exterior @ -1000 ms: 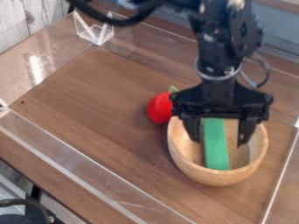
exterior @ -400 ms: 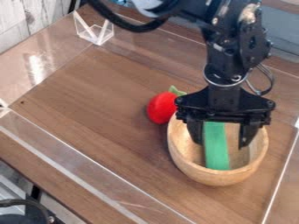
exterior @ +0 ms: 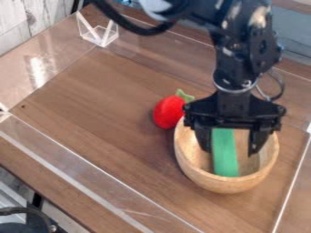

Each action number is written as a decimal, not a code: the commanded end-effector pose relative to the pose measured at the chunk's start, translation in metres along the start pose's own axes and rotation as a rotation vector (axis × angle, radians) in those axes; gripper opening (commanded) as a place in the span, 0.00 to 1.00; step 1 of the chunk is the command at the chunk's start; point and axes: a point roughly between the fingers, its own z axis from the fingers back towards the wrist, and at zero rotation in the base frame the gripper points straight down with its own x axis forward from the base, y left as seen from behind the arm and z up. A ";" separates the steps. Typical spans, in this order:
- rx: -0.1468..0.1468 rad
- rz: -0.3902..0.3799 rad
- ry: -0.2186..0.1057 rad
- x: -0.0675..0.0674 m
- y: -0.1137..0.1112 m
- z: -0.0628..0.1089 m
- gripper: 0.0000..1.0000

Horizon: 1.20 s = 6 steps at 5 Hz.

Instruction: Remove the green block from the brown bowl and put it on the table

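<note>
No readable text
No letters, labels, brands, numbers or signs can be made out anywhere from upper left to lower right.

Green block (exterior: pixel 225 153) in brown bowl (exterior: pixel 219 183), gripper (exterior: pixel 230 144) above

Block (exterior: pixel 224 153) in bowl (exterior: pixel 195 173), upper end nr fingers (exterior: pixel 254 146). Bowl on surface (exterior: pixel 97 118), R side of view. Strawberry (exterior: pixel 169 111) on surface, just L of & behind bowl.
</note>
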 end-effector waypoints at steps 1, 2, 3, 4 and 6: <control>-0.010 0.070 -0.029 0.010 -0.001 -0.004 1.00; -0.019 -0.010 -0.008 0.003 -0.011 -0.012 0.00; -0.025 -0.108 0.004 -0.001 -0.022 -0.005 0.00; -0.027 -0.213 0.008 -0.006 -0.034 0.011 0.00; 0.001 -0.166 -0.069 0.003 -0.051 0.065 0.00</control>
